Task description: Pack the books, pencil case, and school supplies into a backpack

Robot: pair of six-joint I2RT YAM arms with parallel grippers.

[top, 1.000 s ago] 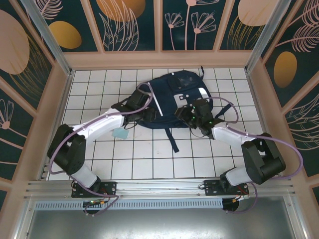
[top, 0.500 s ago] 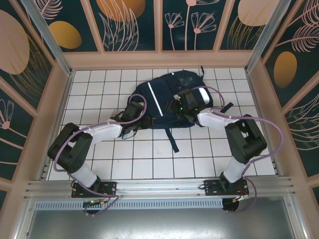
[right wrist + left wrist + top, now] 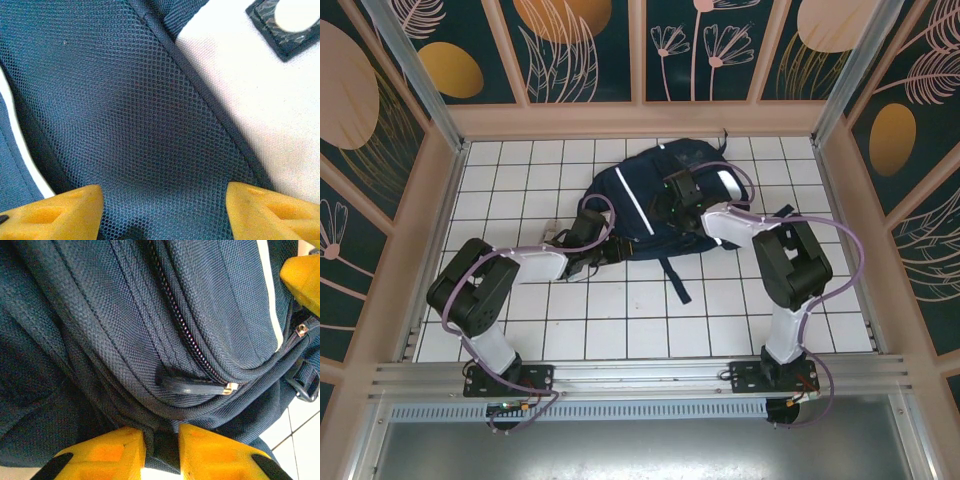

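Softness governs how the backpack (image 3: 695, 158) will handle. It is limp woven cloth lying flat on the tiled table (image 3: 570, 330), toward the far side between your two arms. I'd judge it will sag and fold rather than lift as one piece. It looks bulky but not heavy, and nothing about it seems fragile.

Your left gripper (image 3: 161, 452) has its yellow fingers nearly pressed together on a fold of navy fabric at the bag's near-left edge. Just above them runs a zipper that looks closed, its pull (image 3: 200, 388) lying flat on the seam. That pull, or the thick seam beside it, seems a surer hold than loose cloth, which may slip out.

Your right gripper (image 3: 162, 215) hovers over the bag's front with jaws spread wide, holding nothing, above a mesh panel (image 3: 135, 115) and the grey-white patch (image 3: 260, 100). Mesh could snag a fingertip.

No brand or writing is readable. The patch is blank, and a dark tab (image 3: 287, 20) carries just a pale disc.
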